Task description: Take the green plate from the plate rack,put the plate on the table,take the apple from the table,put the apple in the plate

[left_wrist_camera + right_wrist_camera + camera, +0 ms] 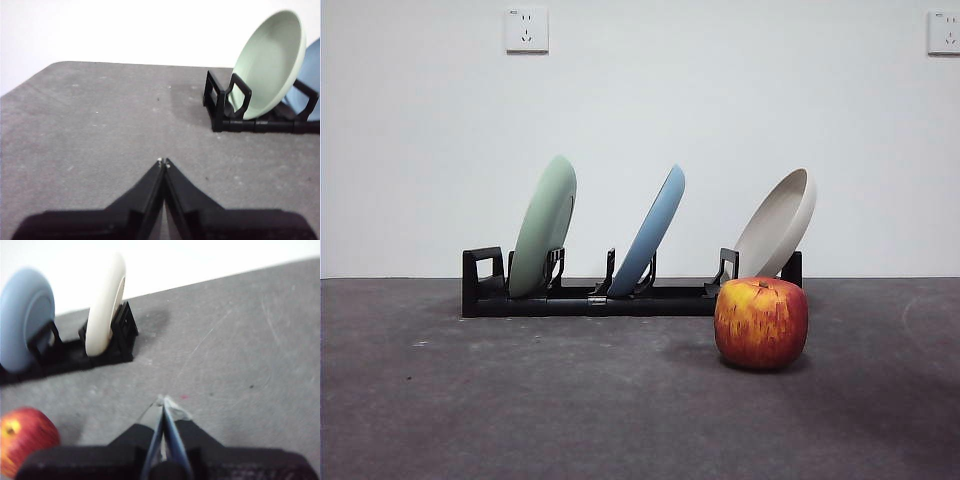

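Table (440, 400) lies bare but for an apple ahead of the plate rack (590, 298). Green plate (543, 226) leans in the rack's end slot, beside the blue plate (648, 232) and beige plate (777, 223). Apple (761, 322) sits just before the rack's opposite end. Left gripper (163, 162) and right gripper (162, 401) hang above open table, jaws pressed together.

White wall (640, 120), two power sockets (527, 30)

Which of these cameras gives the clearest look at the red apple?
The front view: the apple sits whole and sharp on the table, just in front of the plate rack. The right wrist view catches only a blurred part at the picture's edge. The left wrist view misses it.
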Robot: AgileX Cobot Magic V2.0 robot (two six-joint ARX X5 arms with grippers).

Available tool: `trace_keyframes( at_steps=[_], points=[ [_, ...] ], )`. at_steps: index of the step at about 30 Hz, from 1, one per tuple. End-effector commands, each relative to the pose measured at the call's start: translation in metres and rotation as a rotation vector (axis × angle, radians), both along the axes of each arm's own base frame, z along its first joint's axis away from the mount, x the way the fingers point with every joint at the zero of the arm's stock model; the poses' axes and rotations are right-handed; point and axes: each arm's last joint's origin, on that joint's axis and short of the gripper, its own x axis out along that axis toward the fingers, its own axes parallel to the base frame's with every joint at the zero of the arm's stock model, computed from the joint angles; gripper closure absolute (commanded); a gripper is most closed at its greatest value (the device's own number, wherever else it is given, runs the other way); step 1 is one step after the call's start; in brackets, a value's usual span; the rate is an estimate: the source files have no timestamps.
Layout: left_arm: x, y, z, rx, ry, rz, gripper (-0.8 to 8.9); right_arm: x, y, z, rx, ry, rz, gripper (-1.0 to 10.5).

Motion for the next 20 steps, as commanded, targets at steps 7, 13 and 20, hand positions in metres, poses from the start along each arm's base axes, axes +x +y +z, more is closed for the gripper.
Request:
trace_keyframes(
  at_steps=[7,13,20],
  points=[
    [-0.006,-0.001,0.03,-0.116,-0.049,-0.036,8.19,-0.006,0.0,0.039,0.187,-0.034,-0.023,9.6],
    [-0.005,-0.001,0.083,-0.112,-0.058,-0.037,8.19,0.001,0.0,0.088,0.156,-0.025,-0.02,9.6],
    [0.023,-0.002,0.147,-0.108,0.002,-0.094,8.19,0.031,0.0,0.148,0.039,0.013,0.041,9.6]
  ],
)
